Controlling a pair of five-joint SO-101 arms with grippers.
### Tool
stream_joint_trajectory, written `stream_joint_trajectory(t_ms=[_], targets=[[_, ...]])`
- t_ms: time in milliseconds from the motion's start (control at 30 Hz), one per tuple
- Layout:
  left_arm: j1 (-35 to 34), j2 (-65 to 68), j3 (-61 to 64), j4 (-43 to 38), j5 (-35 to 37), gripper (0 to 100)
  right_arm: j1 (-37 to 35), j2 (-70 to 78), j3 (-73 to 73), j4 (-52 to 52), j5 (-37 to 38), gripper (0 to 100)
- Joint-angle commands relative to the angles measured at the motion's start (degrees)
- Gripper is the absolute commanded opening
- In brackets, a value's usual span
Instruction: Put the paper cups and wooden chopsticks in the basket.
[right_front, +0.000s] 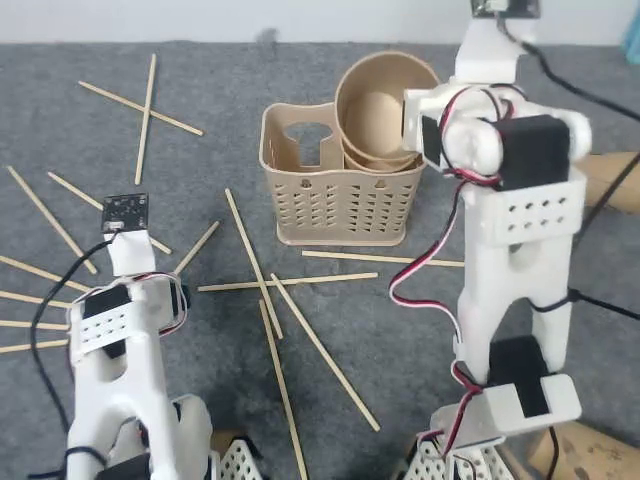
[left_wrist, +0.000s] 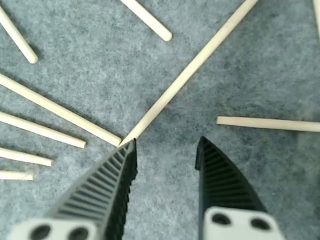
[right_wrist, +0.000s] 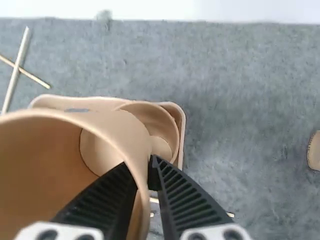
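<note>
Right claw (right_wrist: 145, 167): clamped on the rim of a round tan paper cup (right_wrist: 60, 160), one finger inside the wall, one outside. The cup hangs tilted, mouth turned toward the high camera, over the end of the beige perforated plastic basket (right_front: 330, 205) nearest my right arm

The basket stands mid-way along, toward the far edge of the grey felt tabletop (right_front: 230, 70). A second cup (right_front: 375, 163) appears to sit under the held one, already down in that end of the basket; I judge it seated there, not certain

Step in hand, as I read it: seat the held cup. To do it well:
- right the tilt so the base leads
- centre it over the cup below, not over the basket wall
- lower until the walls meet, and only then part the fingers
- letting go while tilted risks the cup rolling off the rim onto the tabletop
- thin paper wall, so pinch no harder than needed, and withdraw straight up so the inner finger does not drag the cup back out

Left claw (left_wrist: 165, 145): fingers apart, holding nothing, low over the felt toward the left edge. The end of one long pale wooden chopstick (left_wrist: 190, 70) lies right at one fingertip, and others fan out close by. Many chopsticks lie loose across the left half and the near middle of the tabletop, so that part of the task is ahead
</note>
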Motion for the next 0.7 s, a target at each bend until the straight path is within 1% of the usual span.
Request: stream_joint_trajectory(t_ms=[0, 133, 333, 467, 667], targets=[[0.2, -1.8, -0.2, -1.1, -0.4, 18, -0.3, -2.9, 0.2, 2.1, 1.6, 0.8], [0.2, -1.8, -0.2, -1.1, -0.4, 18, -0.2, -2.9, 0.2, 1.5, 1.7, 0.8], [0.1, -1.8, -0.1, -1.1, -0.4, 18, 2.4, -2.5, 0.7, 1.6, 1.7, 0.8], [0.1, -1.8, -0.1, -1.1, -0.4, 18, 3.5, 0.8, 1.3, 1.3, 1.7, 0.8], [0.1, -1.8, -0.1, -1.1, -0.4, 18, 3.0, 5.6, 1.1, -0.5, 1.7, 0.8]])
